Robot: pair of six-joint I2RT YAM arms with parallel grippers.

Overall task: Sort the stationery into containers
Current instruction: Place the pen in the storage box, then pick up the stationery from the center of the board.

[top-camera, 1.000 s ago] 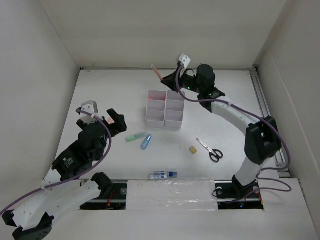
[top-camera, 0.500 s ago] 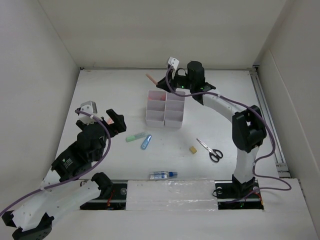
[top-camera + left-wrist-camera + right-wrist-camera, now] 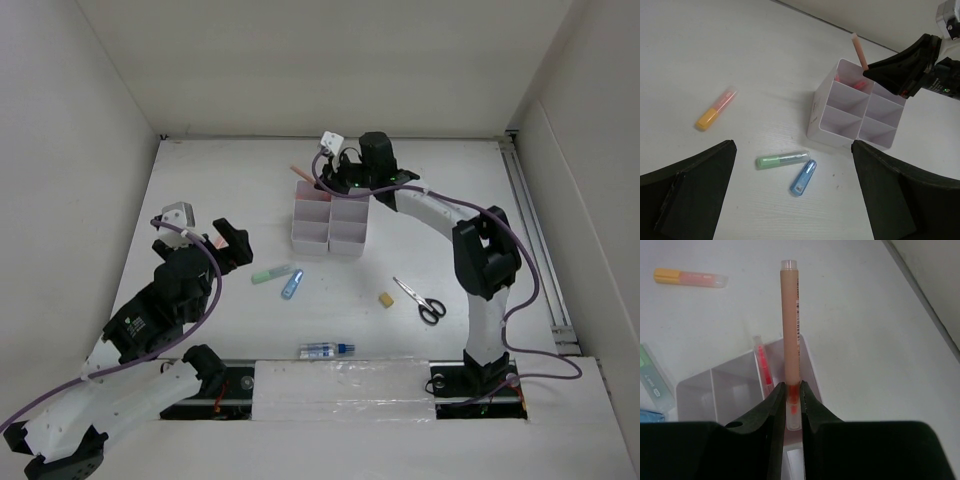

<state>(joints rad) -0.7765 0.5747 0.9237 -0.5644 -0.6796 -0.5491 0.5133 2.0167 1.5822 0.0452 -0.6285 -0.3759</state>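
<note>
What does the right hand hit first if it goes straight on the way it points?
Probably the white organizer: the right hand, shut on the orange-pink pen, points across its far-left compartment's outer wall. Past that rim only table shows. Height over the rim is unclear.

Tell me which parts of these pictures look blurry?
Left wrist view: the black jaws in the bottom corners look soft, the white plastic organizer is sharp. Right wrist view: the jaws blur, the peach-orange pen between them is crisp. Top view: even light, faint shadows.

Green marker half off-frame
</note>
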